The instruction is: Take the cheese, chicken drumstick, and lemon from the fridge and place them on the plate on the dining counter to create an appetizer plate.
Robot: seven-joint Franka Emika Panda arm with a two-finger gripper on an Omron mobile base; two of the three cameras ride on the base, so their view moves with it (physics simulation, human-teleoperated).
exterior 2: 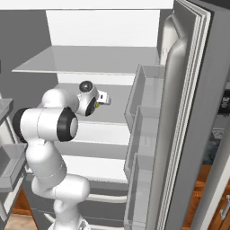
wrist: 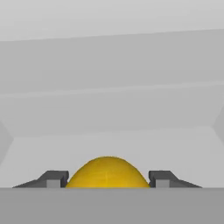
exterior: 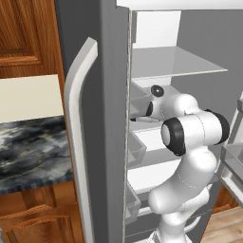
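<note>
In the hand view the lemon is a yellow rounded dome lying on a white fridge shelf, right between my gripper's two dark fingertips, which press against its left and right sides. The arm reaches into the open fridge at middle-shelf height, with the gripper pointing toward the back wall. From the left base view the gripper is partly hidden behind the door's edge. A speck of the lemon shows under the hand.
The fridge door with its long pale handle stands open on the left, and the other door with clear bins on the right. A glass shelf hangs just above the hand. A marbled counter lies left of the fridge.
</note>
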